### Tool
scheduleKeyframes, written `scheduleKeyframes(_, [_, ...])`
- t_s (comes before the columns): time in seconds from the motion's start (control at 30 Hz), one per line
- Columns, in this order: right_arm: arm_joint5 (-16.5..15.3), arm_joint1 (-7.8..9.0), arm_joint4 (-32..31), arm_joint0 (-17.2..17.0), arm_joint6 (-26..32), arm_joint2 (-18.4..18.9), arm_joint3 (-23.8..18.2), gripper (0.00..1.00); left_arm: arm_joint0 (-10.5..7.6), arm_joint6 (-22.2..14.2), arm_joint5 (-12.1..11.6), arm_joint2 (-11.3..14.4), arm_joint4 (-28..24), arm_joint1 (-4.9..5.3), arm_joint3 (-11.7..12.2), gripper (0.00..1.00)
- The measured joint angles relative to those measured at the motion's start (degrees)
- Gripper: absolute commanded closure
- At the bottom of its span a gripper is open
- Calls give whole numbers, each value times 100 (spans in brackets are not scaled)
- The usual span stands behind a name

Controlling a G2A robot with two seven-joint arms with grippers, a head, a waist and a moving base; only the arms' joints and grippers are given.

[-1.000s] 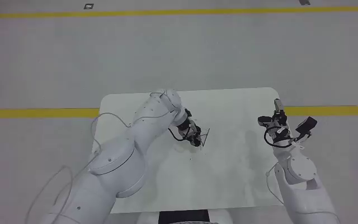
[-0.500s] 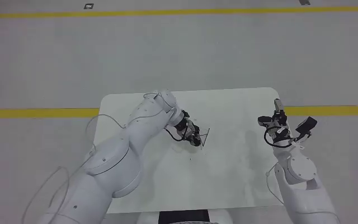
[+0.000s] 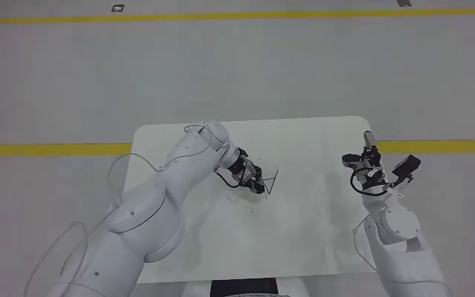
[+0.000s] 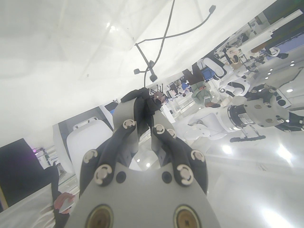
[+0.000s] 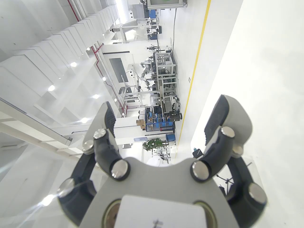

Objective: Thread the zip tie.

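A thin black zip tie [image 3: 271, 180] stands bent in a loop over the middle of the white table [image 3: 312, 141]. My left gripper [image 3: 257, 185] is shut on one end of it, just left of the loop. In the left wrist view the tie [image 4: 163, 36] runs up from the closed fingertips [image 4: 142, 94], its strands crossing, with small square heads [image 4: 137, 71] partway up and one [image 4: 212, 8] at the far end. My right gripper [image 3: 366, 154] hovers at the table's right edge, far from the tie. It is open [image 5: 163, 115] and holds nothing.
The table [image 3: 185, 134] stands on a grey floor with yellow lines [image 3: 59, 149] behind it. In the left wrist view my right arm [image 4: 258, 117] shows farther off.
The left arm's elbow and upper part have swung slightly to the left. The gripper and the zip tie have stayed almost in place. The right arm has kept still.
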Motion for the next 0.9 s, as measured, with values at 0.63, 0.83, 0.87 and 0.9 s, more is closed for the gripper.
scheduleKeyframes(0.63, [0,0,0,0,0,0,0,0,13,0,0,272,-608,313,-449,100])
scheduleKeyframes(0.83, [0,0,0,0,0,0,0,0,17,0,0,460,-862,511,-707,100])
scheduleKeyframes(0.87, [0,0,0,0,0,0,0,0,15,0,0,502,-913,549,-750,100])
scheduleKeyframes(0.9, [0,0,0,0,0,0,0,0,13,0,0,535,-952,576,-779,100])
